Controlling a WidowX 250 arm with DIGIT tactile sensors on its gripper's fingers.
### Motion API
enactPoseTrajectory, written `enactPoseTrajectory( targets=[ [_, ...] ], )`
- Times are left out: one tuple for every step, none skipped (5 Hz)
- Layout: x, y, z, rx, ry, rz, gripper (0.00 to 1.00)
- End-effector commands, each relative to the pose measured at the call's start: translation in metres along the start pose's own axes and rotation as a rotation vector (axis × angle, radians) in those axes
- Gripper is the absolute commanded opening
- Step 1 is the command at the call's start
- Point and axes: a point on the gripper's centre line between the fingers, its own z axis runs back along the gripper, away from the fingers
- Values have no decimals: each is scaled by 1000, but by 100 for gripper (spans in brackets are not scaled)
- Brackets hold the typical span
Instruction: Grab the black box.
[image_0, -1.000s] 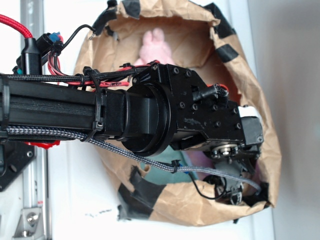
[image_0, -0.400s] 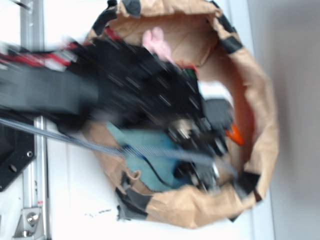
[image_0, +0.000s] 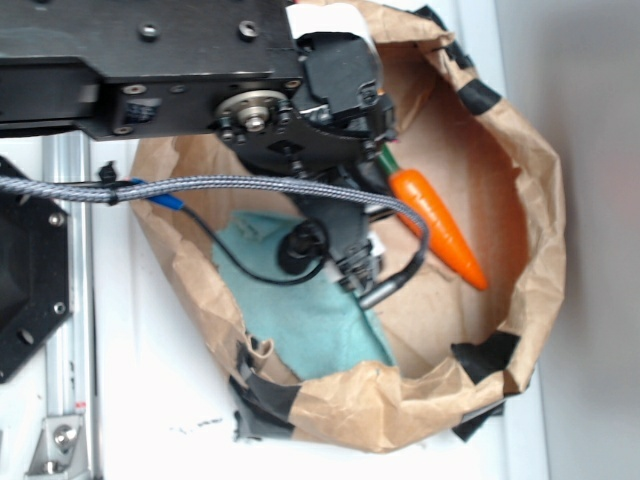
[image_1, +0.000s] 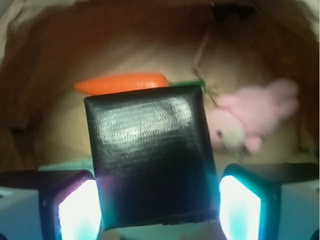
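The small, flat, glossy black box (image_1: 152, 157) with a faintly crinkled, shiny skin sits squarely between the two glowing pale finger pads (image_1: 77, 212) of the black robot gripper (image_1: 150, 210) in the wrist view. Its left and right edges lie right against the inner faces of the pads, so the jaws stand about one box-width apart; whether they are pressing on it or merely flanking it, I cannot tell. In the exterior view the box is hidden beneath the arm.

Taking the box as landmark: the orange toy carrot (image_1: 122, 82) with a green stem lies just behind its far edge, the pink plush rabbit (image_1: 250, 117) lies behind and to its right, and a teal cloth (image_0: 310, 320) spreads on the bag floor near it. All three rest inside the brown crumpled paper bag (image_0: 520, 190) patched with black tape.

The box looks light and fairly stiff, though its wrapped surface probably gives a little and is likely slippery. The best hold seems to be across the two opposite flat side edges, near mid-length, with the pads low enough not to slide off the slick top.
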Motion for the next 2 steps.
enactPoseTrajectory(
  targets=[
    [2,-20,37,109,34,-50,0],
    [0,-24,34,95,33,-97,0]
  ],
)
